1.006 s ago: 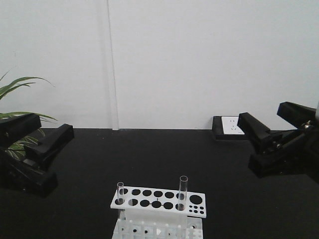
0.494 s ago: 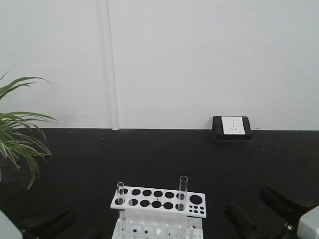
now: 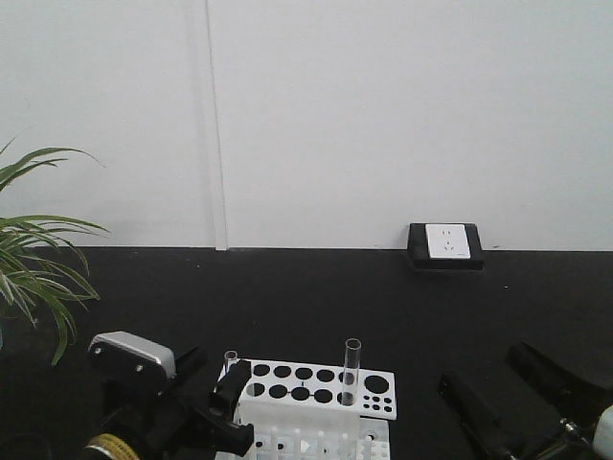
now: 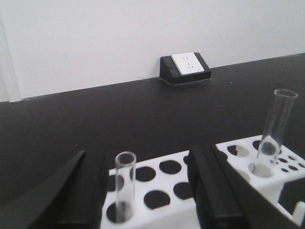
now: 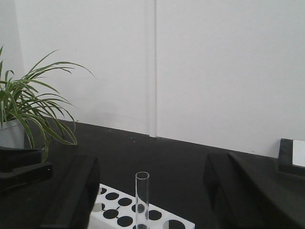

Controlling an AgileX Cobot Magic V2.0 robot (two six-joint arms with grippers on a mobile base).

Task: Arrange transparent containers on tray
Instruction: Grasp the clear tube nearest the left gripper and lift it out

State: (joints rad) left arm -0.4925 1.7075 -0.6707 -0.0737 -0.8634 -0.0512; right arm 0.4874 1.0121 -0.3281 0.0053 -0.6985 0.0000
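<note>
Left wrist view: the shorter test tube stands at nine o'clock in the white rack, between the spread jaws of the left gripper. Pre-grasp, I judge; next, close gently and lift straight. The right gripper gapes too; the rack is in view.

Even, diffuse light fills every view; the white wall is bright without glare. The matte black counter shows no clear shadows. The front view is sharp and clear. Close to the wrist lenses, the left tool and right tool blur into featureless dark shapes.
</note>
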